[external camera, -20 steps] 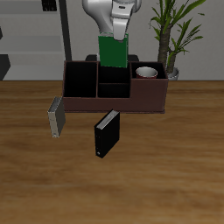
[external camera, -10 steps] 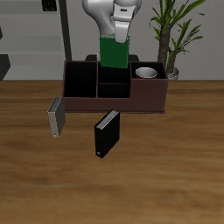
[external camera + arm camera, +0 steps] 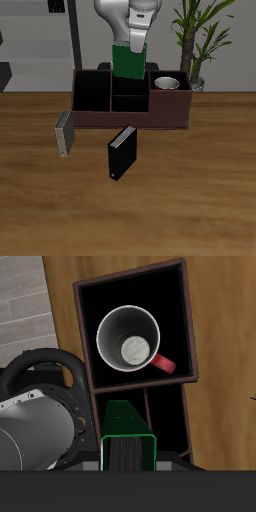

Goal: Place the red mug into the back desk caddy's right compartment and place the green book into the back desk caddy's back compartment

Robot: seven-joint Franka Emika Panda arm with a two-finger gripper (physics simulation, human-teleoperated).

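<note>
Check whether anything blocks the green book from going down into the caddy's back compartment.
Nothing visible blocks it. The green book hangs upright in the gripper over the caddy's middle sections, and the red mug sits apart in the right compartment. The slot below looks empty.

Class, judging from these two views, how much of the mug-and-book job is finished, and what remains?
Done: the red mug stands inside the back desk caddy, in its right compartment. In hand: the gripper holds the green book above the caddy's middle sections. Left: lowering the book into the back compartment and releasing.
</note>
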